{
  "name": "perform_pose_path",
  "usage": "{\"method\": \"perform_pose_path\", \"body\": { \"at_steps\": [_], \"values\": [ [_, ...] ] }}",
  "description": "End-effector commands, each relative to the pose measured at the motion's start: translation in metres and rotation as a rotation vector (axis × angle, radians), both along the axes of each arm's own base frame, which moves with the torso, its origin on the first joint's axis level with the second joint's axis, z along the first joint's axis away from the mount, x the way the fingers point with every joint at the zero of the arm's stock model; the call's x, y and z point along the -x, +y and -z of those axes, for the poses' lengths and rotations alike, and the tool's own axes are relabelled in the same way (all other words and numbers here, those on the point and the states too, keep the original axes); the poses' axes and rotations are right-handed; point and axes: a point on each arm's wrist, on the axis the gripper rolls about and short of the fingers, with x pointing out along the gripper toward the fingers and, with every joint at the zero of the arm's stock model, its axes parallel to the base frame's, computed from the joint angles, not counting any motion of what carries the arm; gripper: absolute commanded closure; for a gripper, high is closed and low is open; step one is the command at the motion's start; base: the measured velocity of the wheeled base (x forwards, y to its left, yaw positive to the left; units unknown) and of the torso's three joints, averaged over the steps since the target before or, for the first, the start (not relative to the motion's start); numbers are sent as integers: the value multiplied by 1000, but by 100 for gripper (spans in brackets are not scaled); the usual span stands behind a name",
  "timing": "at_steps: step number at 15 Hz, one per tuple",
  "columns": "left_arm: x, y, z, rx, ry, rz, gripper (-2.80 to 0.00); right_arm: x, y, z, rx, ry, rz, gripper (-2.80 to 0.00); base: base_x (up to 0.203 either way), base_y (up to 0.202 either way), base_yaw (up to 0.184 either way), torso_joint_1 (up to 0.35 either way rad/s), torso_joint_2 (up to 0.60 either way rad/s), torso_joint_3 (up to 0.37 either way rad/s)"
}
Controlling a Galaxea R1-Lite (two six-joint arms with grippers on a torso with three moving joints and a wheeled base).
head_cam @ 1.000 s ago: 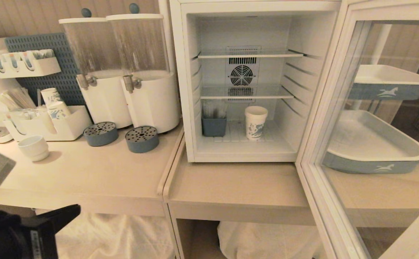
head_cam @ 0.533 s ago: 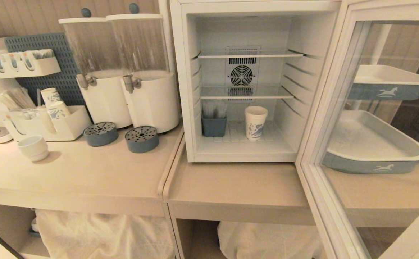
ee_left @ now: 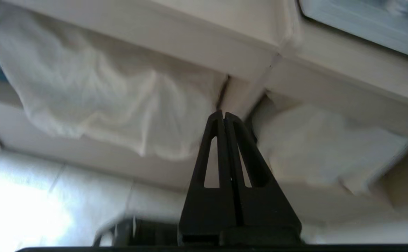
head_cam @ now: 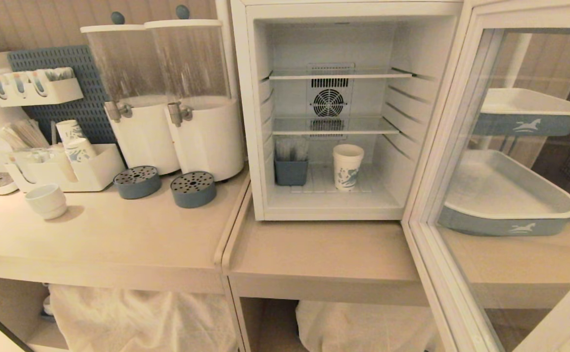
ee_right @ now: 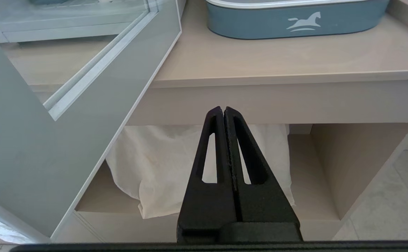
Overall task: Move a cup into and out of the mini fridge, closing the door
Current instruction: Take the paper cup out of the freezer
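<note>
Both arms sit low, below the counter (head_cam: 314, 249) edge and out of the head view. Left end effector (ee_left: 223, 113): fingers pressed together, nothing held, aimed at the white cloth (ee_left: 95, 101) under the counter where the two counter sections meet. Right end effector (ee_right: 223, 109): fingers together too, empty, aimed at the open shelf below the counter, with the door (ee_right: 32, 150) edge just beside it.

Progress, as I judge it: the "in" part looks done. The cup (head_cam: 348, 166) stands upright on the floor of the mini fridge (head_cam: 250, 112), at roughly 5 o'clock from the rear fan (head_cam: 329, 102), near a small blue bin (head_cam: 291, 171) at its 9 o'clock and apart from it. The door (head_cam: 453, 161) is swung wide open at 3 o'clock of the cabinet. Left to do: shut the door, then take the cup back out. Neither end effector is near the cup or in position on the door, so no step is visibly in hand.

Hard to make out:
- HOMESUN lettering isn't visible; door top and far edge are cut off.
- Left wrist view is motion-blurred.
- Trays (head_cam: 510, 215) at 3 o'clock are seen only through the door glass in the head view.
- Can't tell if the cup is single or nested.
- Fridge top is cropped.
</note>
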Motion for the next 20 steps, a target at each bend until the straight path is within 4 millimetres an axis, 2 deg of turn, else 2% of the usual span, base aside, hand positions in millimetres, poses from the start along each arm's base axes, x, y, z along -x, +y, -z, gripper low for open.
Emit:
{"method": "perform_pose_path", "body": {
  "at_steps": [1, 3, 5, 8, 15, 20],
  "values": [
    [-21, 1, 20, -11, -143, -10, 0, 0, 0, 0, 0, 0, 1, 0, 0, 0, 0, 0, 0, 0],
    [-46, 1, 35, -65, -374, -19, 0, 0, 0, 0, 0, -1, 0, 0, 0, 0, 0, 0, 0, 0],
    [-49, 1, 36, -85, -501, -18, 0, 0, 0, 0, 0, 0, 0, 0, 0, 0, 0, 0, 0, 0],
    [-52, 1, 51, -104, -372, 5, 0, 0, 0, 0, 0, -1, 0, 0, 0, 0, 0, 0, 0, 0],
    [-52, 1, 51, -86, -373, 7, 0, 0, 0, 0, 0, 1, 0, 0, 0, 0, 0, 0, 0, 0],
    [-53, 1, 51, -86, -371, 7, 0, 0, 0, 0, 0, 1, 0, 0, -160, 0, 1, 3, 2, 1]
  ]
}}
